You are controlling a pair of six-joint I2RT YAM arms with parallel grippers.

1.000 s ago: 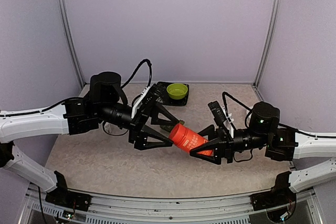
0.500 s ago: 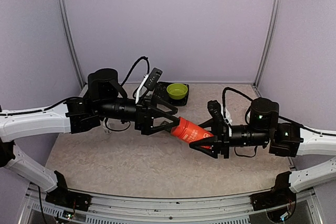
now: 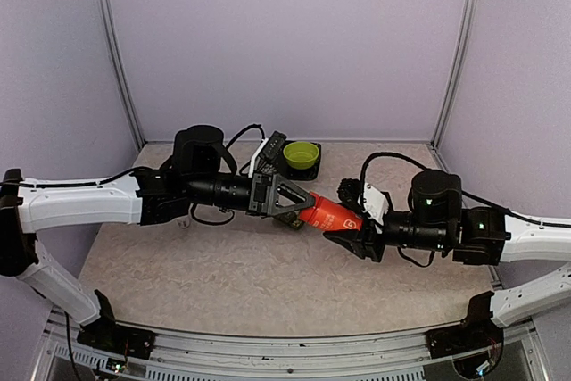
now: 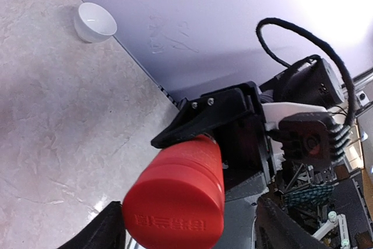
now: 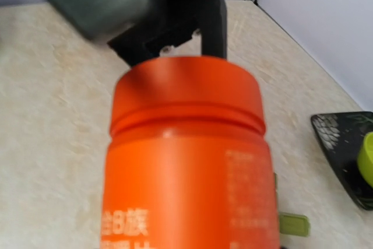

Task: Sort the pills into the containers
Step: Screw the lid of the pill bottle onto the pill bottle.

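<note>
I'm holding the orange bottle (image 3: 328, 214) above the table (image 3: 178, 265) with my right arm. Left gripper (image 3: 305, 204) is closing around its cap end, and right gripper (image 3: 350, 231) is clamped on its base end.

Behind the bottle, by the back wall, sits a black tray (image 3: 312, 170) with a green bowl (image 3: 302, 154). Bare tabletop runs in front of the bottle out to the near edge.

A small green tab (image 5: 294, 224) shows just beside the bottle; I can't tell if it's part of the containers.
</note>
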